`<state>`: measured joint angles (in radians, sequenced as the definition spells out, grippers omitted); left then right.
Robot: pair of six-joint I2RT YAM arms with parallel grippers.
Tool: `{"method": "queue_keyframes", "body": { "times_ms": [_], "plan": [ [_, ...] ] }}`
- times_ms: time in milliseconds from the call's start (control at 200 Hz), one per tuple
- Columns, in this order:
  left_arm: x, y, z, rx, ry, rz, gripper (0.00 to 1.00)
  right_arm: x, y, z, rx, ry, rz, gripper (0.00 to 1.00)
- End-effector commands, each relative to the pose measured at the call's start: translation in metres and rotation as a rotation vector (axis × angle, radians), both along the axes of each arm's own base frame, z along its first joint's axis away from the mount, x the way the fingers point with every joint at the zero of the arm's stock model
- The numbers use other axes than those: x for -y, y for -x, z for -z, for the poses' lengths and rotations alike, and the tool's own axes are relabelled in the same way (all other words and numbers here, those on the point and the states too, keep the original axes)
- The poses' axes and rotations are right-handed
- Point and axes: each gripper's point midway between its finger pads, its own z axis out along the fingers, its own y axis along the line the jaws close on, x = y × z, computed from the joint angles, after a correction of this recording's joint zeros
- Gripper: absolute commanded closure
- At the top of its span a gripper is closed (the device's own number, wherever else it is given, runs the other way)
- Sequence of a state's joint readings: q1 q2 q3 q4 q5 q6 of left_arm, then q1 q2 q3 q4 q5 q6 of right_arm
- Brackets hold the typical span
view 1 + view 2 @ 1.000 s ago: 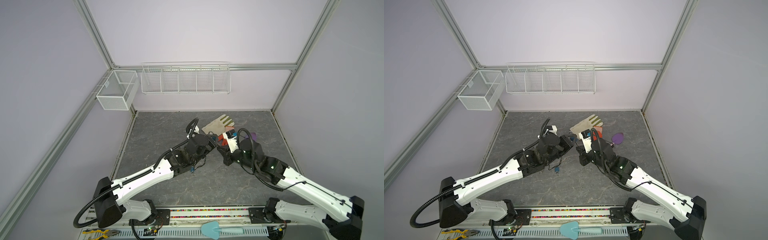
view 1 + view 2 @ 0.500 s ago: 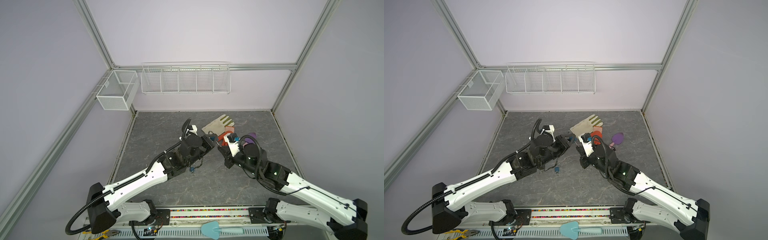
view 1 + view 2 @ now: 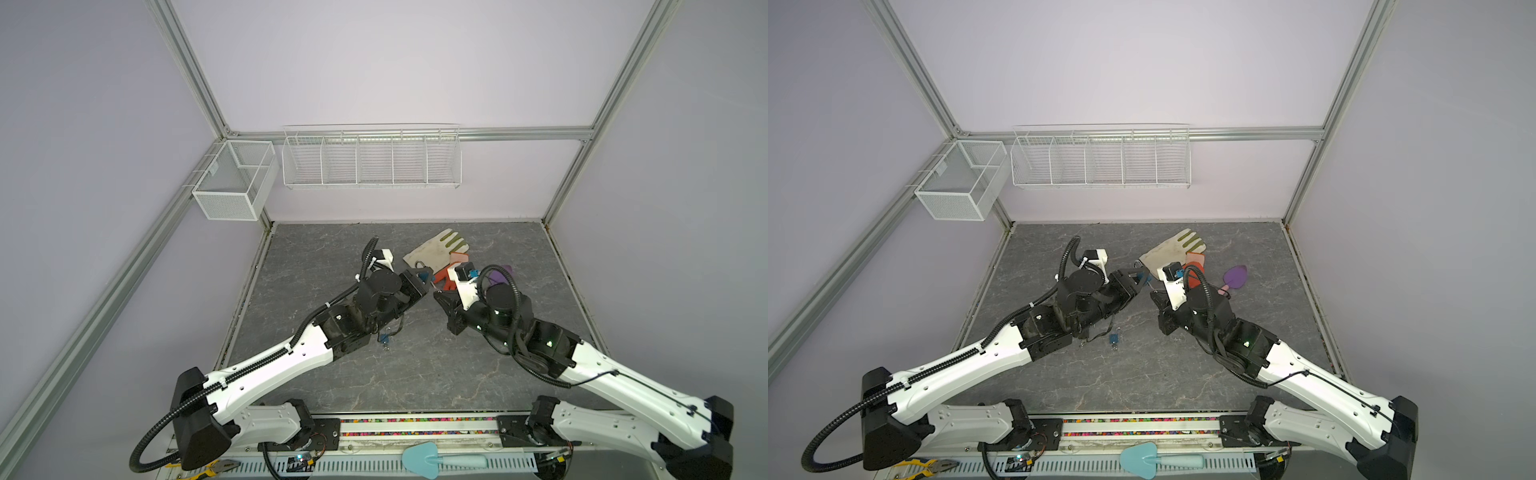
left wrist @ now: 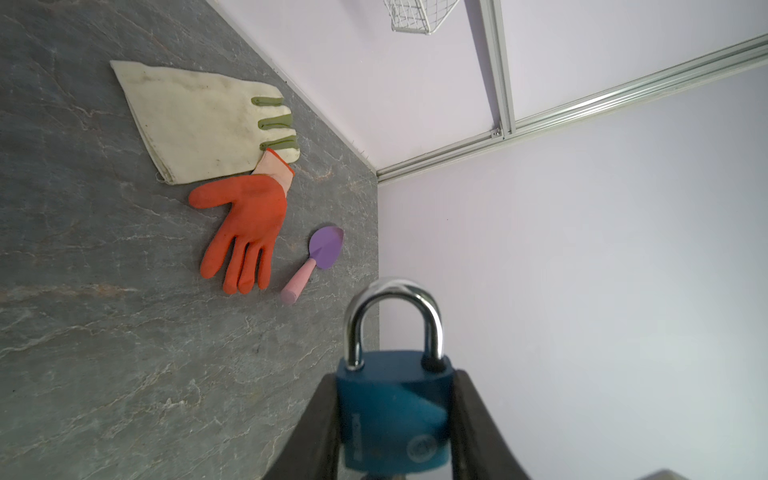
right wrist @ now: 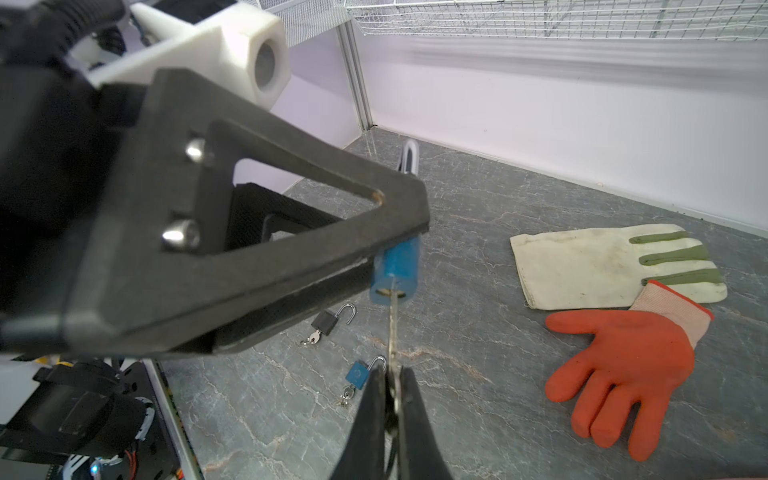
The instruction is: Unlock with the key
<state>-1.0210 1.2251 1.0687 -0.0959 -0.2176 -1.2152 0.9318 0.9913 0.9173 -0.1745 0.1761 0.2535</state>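
A blue padlock with a silver shackle seated in its body is clamped between the black fingers of my left gripper, which is shut on it. In both top views it hangs above the floor near the middle, padlock. My right gripper is shut on a thin silver key. The key's tip enters the keyway in the padlock's underside. The two grippers meet tip to tip, left gripper and right gripper.
On the grey floor lie a white glove, an orange glove, a purple trowel, a black padlock and another blue padlock. Wire baskets hang on the back wall.
The left arm's shoulder and elbow have swung a little to the left. Both grippers stay together at the middle, with the same grips on padlock and key.
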Motion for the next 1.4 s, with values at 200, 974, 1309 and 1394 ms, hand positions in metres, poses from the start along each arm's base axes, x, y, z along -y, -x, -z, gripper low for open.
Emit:
{"method": "queue_keyframes", "body": {
  "times_ms": [200,974,1309,1394],
  "plan": [
    [0.020,0.022,-0.018,0.086,-0.009,0.143,1.00,-0.029,-0.003,-0.014,-0.002,-0.015,-0.075,0.93],
    [0.008,0.044,-0.037,0.327,0.035,0.238,1.00,-0.033,0.027,-0.109,-0.183,-0.613,-0.338,0.94],
    [-0.004,0.043,-0.049,0.398,0.088,0.245,1.00,-0.034,0.028,-0.109,-0.211,-0.608,-0.348,0.94],
    [-0.013,0.036,-0.044,0.417,-0.005,0.201,1.00,-0.029,0.025,-0.092,-0.199,-0.448,-0.280,0.89]
  ]
}}
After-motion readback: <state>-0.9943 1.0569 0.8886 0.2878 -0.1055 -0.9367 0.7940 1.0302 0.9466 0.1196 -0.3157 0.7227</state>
